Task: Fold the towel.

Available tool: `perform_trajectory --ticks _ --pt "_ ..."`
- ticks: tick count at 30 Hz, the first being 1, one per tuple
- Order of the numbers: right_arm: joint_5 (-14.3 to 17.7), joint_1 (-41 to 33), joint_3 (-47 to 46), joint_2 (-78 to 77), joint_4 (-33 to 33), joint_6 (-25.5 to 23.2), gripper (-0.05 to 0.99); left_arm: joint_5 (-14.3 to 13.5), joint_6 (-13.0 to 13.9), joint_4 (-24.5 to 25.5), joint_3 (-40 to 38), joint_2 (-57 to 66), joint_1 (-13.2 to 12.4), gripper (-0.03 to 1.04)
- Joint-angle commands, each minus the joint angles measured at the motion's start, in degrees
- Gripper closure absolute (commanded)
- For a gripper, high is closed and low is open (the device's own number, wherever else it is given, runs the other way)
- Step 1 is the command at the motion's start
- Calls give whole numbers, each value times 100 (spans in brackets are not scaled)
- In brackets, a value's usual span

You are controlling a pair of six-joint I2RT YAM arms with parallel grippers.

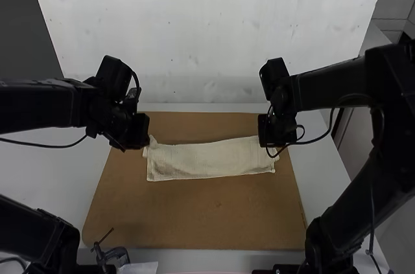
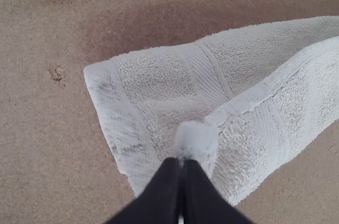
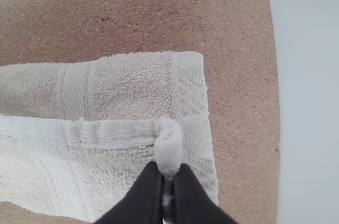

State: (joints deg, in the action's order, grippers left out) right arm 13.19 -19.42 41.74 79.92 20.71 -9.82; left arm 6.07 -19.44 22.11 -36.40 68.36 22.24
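Note:
The white towel lies as a long strip across the brown board, one layer partly over another. At its left end is my left gripper; in the left wrist view the left gripper is shut on a raised corner of the towel's upper layer. My right gripper is at the strip's right end, and in the right wrist view the right gripper is shut on the other corner of the upper layer of the towel. The edge between both grippers is lifted slightly over the lower layer.
The brown board rests on a white table. Near the table's front edge, by the left arm's base, are a small dark clamp-like object and a white sheet.

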Motion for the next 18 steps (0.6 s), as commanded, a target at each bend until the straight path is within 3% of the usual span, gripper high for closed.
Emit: perform_trajectory --ticks 1,4,18 --pt "87 -18 -34 -249 38 51 92 53 -130 74 142 -218 132 100" --pt "131 -9 -87 -196 -146 42 92 53 -139 -22 239 -156 132 100" --pt "210 474 274 1043 -1095 33 92 53 -139 -1341 81 1189 -282 99"
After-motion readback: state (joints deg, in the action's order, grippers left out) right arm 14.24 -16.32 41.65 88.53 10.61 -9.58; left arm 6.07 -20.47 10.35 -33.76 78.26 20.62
